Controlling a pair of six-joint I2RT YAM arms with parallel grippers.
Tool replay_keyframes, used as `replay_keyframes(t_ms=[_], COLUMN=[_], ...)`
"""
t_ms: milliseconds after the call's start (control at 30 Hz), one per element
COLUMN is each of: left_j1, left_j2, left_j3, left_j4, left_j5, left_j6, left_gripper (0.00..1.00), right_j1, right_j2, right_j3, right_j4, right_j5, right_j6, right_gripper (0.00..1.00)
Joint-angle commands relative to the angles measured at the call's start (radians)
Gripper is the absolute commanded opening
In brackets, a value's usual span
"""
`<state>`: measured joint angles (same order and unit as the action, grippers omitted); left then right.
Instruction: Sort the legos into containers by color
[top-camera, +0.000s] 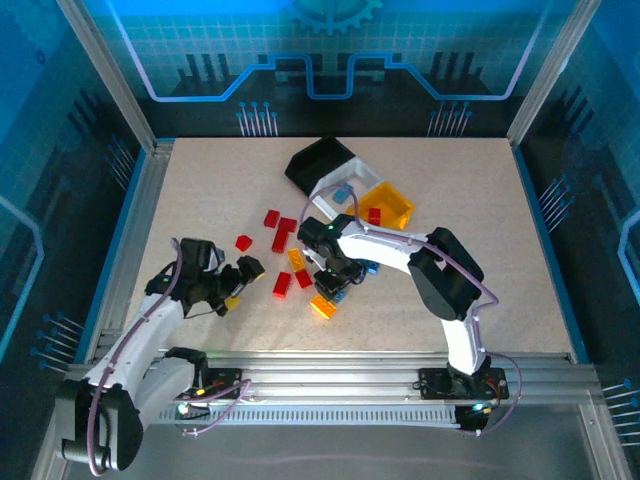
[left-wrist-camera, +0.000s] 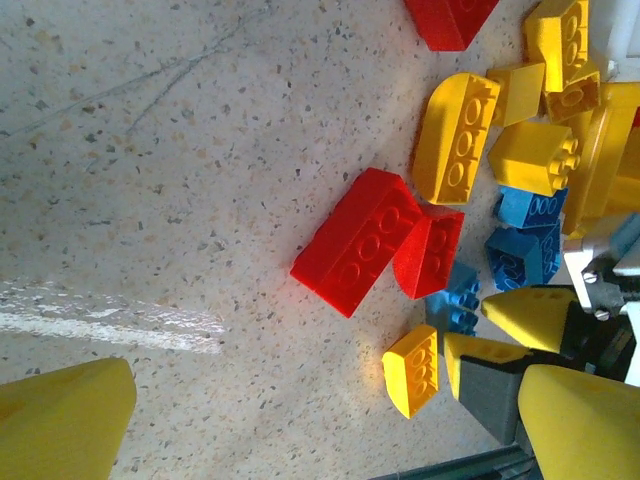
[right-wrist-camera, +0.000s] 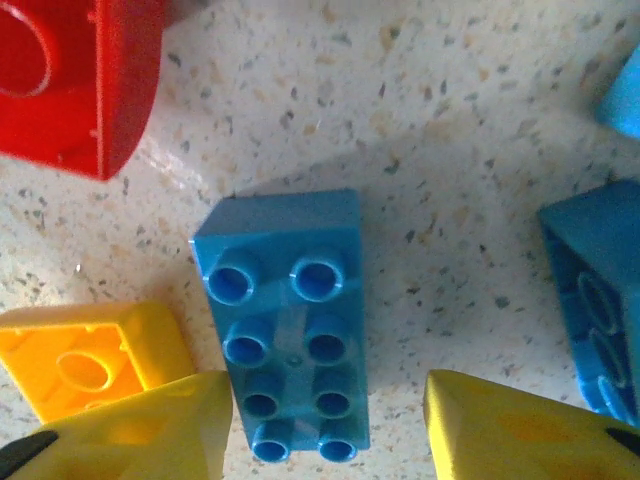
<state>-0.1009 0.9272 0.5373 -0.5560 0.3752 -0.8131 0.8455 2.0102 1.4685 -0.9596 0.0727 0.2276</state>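
Right claw: We see the right gripper (right-wrist-camera: 325, 405) with its jaws apart, one yellow finger (right-wrist-camera: 150, 430) on each long side of the blue eight-stud brick (right-wrist-camera: 285, 325). Nothing is pinched yet.
Left claw: The left gripper (left-wrist-camera: 322, 410) is spread wide and empty, well apart from the blue eight-stud brick on the left arm's side.
Task's thing: The blue eight-stud brick lies flat on the speckled table (right-wrist-camera: 450, 200), studs up, between the right fingers.
Neighbours: A yellow-orange brick (right-wrist-camera: 90, 365), hollow side up, sits just beside the blue eight-stud brick. A red brick (right-wrist-camera: 70, 80) lies near its far corner on that same side. A second blue brick (right-wrist-camera: 590, 300) lies near its opposite long side.
Bins: The black bin (top-camera: 320, 160), white bin (top-camera: 335, 180) and yellow bin (top-camera: 395, 205) stand in a row well beyond the blue eight-stud brick.
Doing it well: We would centre the jaws first, since one finger looks closer to the brick than the other. Then we would squeeze squarely on the long sides and lift straight up, so the yellow-orange brick is not dragged along.
Which bin: We judge the white bin, as something blue seems to lie inside it.
Hard to make out: The brick's near end and the fingertips are close to the frame's bottom edge. We cannot tell whether the nearer finger touches the brick. From above, the right gripper covers it.
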Motion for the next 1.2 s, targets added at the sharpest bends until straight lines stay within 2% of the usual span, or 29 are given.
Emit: replay_keyframes(t_ms=[0, 133, 367, 667, 1167], left_j1=[0.009, 0.009, 0.009, 0.009, 0.009], left_j2=[-0.006, 0.006, 0.010, -0.011, -0.025], left_j3=[-0.010, -0.005, -0.013, -0.028, -0.016], left_j4=[-0.032, -0.025, -0.010, -0.015, -0.053], left_j5=[0.004, 0.002, 0.006, 0.004, 0.004], left_j6=[0.009, 0.008, -0.006, -0.022, -0.014], left_gripper=[0.99, 0.99, 0.99, 0.99, 0.99], right_j1=[-0.004, -0.025, -0.012, -0.001, -0.003], right_j2=[0.018, 0.016, -0.010, -0.010, 0.027], right_j3=[0.026, 0.020, 0.001, -0.004, -0.031], right_j4=[-0.028, -0.043, -0.018, 0.002, 0.039], right_j5=[0.046, 0.083, 0.015, -0.013, 0.058], right_j6=[0.018, 0.053, 0.037, 0.021, 0.032], right_gripper=[0.52, 0.49, 0.56, 0.56, 0.58])
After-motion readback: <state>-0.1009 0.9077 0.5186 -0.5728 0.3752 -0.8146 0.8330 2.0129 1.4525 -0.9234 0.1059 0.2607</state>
